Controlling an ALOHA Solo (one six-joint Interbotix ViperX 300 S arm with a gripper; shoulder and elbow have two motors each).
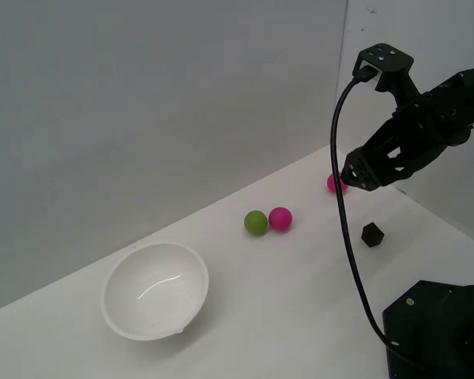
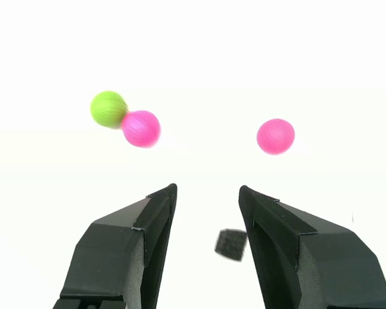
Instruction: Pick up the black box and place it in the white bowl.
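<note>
Exterior view:
- The white table [image 1: 300, 300] carries all loose items; a grey wall stands behind it.
- The white bowl [image 1: 156, 290] sits on the table toward the exterior view's left, tilted slightly, interior facing up.
- The green ball [image 1: 256, 223] and a pink ball [image 1: 280, 218] lie touching each other near the table's middle.
- A second pink ball [image 1: 332, 183] lies farther back, partly covered by the gripper tip.
- The black box [image 1: 372, 234] rests on the table toward the exterior view's right, well apart from the bowl and clear of the balls.
- The gripper [image 1: 352, 175] hangs in the air above the table, higher than the box and not touching it. Finger spacing cannot be read from this view.
- A black cable [image 1: 344, 213] runs from the wrist down to the robot base [image 1: 438, 332] at the lower corner.

Wrist view:
- The gripper [image 2: 208, 192] has its two fingers [image 2: 148, 225] spread apart with nothing held between them.
- The black box [image 2: 231, 244] appears in the gap between the fingers, close to one finger's inner face; it lies below on the table.
- The green ball [image 2: 109, 109] touches one pink ball [image 2: 141, 128]; the other pink ball [image 2: 275, 136] lies apart from the pair.
</note>
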